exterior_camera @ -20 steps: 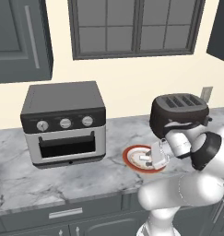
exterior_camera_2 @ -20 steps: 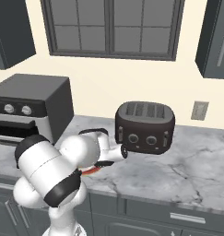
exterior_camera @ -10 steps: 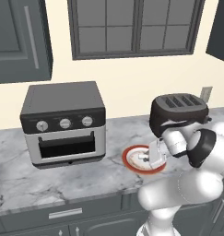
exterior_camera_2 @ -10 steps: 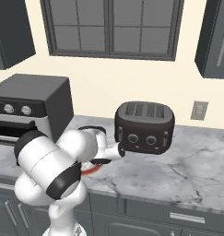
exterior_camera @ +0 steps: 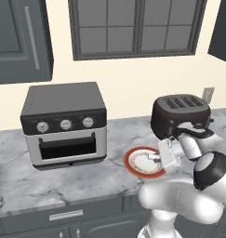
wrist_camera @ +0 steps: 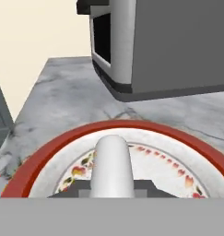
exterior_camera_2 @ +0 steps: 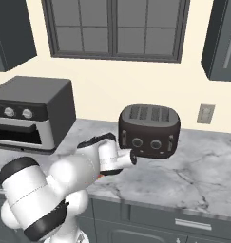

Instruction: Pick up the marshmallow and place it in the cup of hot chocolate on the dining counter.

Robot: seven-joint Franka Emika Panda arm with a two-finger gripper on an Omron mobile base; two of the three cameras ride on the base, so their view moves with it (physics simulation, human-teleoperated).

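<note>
The marshmallow (wrist_camera: pixel 112 166) is a small white rounded block held just above a white plate with a red patterned rim (wrist_camera: pixel 49 156). My gripper (wrist_camera: pixel 112 188) is down over the plate (exterior_camera: pixel 133 160), and its two dark fingertips (wrist_camera: pixel 81 189) press against the marshmallow's two sides, so it is shut on it. In the left base view the gripper (exterior_camera: pixel 154 158) hangs over the plate's right half, just in front of the toaster. The cup of hot chocolate and the dining counter are out of view.
A dark toaster (exterior_camera: pixel 179 114) stands right behind the hand on the marble worktop (exterior_camera: pixel 21 186). A grey toaster oven (exterior_camera: pixel 63 123) sits to the left of the plate. Grey cabinet fronts run below the worktop's front edge.
The jaws have closed in from wide open onto the marshmallow. The hand has drawn back to the right and slightly up.
</note>
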